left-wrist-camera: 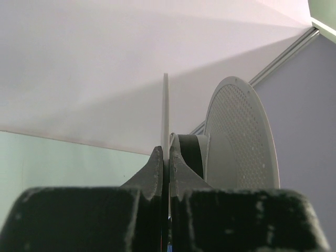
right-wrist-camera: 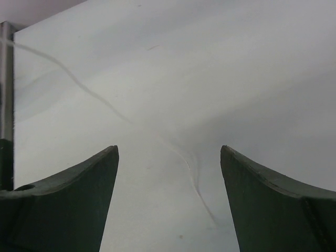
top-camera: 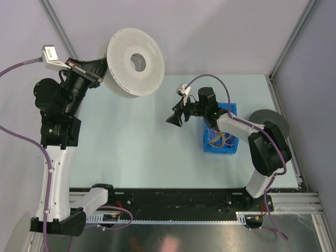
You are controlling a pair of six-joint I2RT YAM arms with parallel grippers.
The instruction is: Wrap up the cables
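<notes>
The cables point(top-camera: 221, 139), thin yellow and orange wires, lie in a blue bin point(top-camera: 231, 109) at the right of the table. My right gripper point(top-camera: 175, 116) is open and empty, hovering left of the bin; in the right wrist view point(right-wrist-camera: 169, 149) a thin strand shows against the wall between its fingers. My left gripper point(top-camera: 103, 73) is shut on the rim of a white perforated spool point(top-camera: 135, 62), held up at the back left. In the left wrist view the left gripper point(left-wrist-camera: 167, 157) pinches one thin flange point(left-wrist-camera: 166, 105), and the other flange point(left-wrist-camera: 241, 136) stands to the right.
The table point(top-camera: 131, 147) is pale green with grey walls around it. A metal frame post point(top-camera: 286, 52) runs along the back right. A dark round disc point(top-camera: 283, 121) lies at the right edge beside the right arm.
</notes>
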